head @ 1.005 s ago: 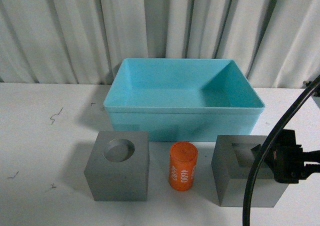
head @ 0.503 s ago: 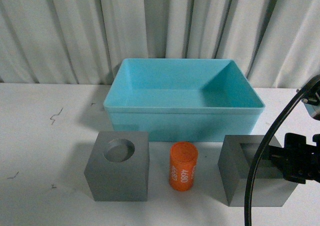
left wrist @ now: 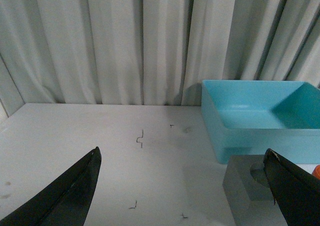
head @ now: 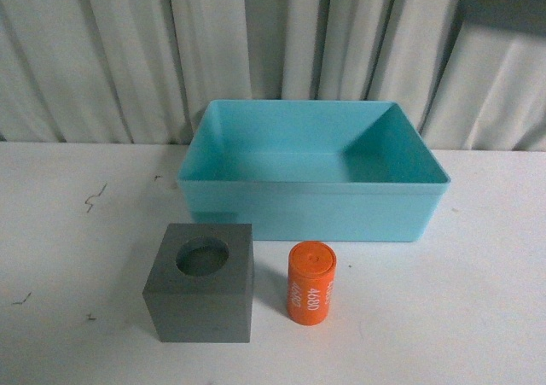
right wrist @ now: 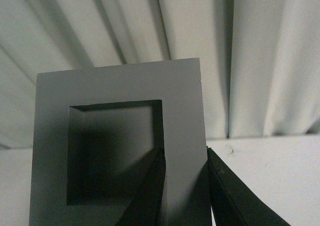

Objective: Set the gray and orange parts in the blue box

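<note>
The rectangular-recess gray cube (right wrist: 117,88) is hanging clamped by one wall in the right gripper (right wrist: 184,158). The left gripper (left wrist: 182,153) is gaping open. The round-recess cube (head: 201,282) and orange cylinder (head: 310,282) are sitting before the blue box (head: 311,210).

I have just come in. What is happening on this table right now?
The right gripper grips the gray cube with the rectangular recess by one wall, one finger inside the recess; the front view shows this cube only as a dark blur in the top right corner. The left gripper is open and empty. The gray cube with the round recess and the orange cylinder stand on the table in front of the blue box, which is empty.
</note>
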{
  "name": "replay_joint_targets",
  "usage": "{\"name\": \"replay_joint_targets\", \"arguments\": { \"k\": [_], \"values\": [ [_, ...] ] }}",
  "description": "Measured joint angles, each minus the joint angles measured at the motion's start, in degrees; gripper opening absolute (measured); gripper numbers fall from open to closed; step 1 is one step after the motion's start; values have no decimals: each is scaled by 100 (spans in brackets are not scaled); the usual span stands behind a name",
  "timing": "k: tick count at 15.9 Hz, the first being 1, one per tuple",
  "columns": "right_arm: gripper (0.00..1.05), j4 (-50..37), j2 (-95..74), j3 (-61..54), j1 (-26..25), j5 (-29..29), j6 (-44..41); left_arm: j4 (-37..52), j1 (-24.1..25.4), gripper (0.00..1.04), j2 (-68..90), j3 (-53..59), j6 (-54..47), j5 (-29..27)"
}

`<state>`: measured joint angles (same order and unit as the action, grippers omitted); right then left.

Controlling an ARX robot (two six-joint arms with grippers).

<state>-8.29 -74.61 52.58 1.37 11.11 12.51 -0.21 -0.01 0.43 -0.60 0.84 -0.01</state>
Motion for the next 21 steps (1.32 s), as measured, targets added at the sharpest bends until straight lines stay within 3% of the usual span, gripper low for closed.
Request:
{"name": "replay_joint_targets", "arguments": {
  "k": [3, 6, 9, 17, 21],
  "values": [
    [19, -289, -1690, 1250, 74, -94, -153, 2, 0, 98, 0, 0, 0, 2],
    [19, 234, -3484, 2385, 433, -365, -37, 0, 0, 98, 0, 0, -2, 0],
    [18, 546, -4155, 3110, 715, -638, 186, 0, 0, 98, 0, 0, -2, 0],
    [18, 1056, -4623, 3143, 918, -1252, 660, 0, 0, 98, 0, 0, -2, 0],
    [62, 1014, -4562, 3104, 898, -1681, 675, 0, 0, 98, 0, 0, 0, 0]
  ]
}}
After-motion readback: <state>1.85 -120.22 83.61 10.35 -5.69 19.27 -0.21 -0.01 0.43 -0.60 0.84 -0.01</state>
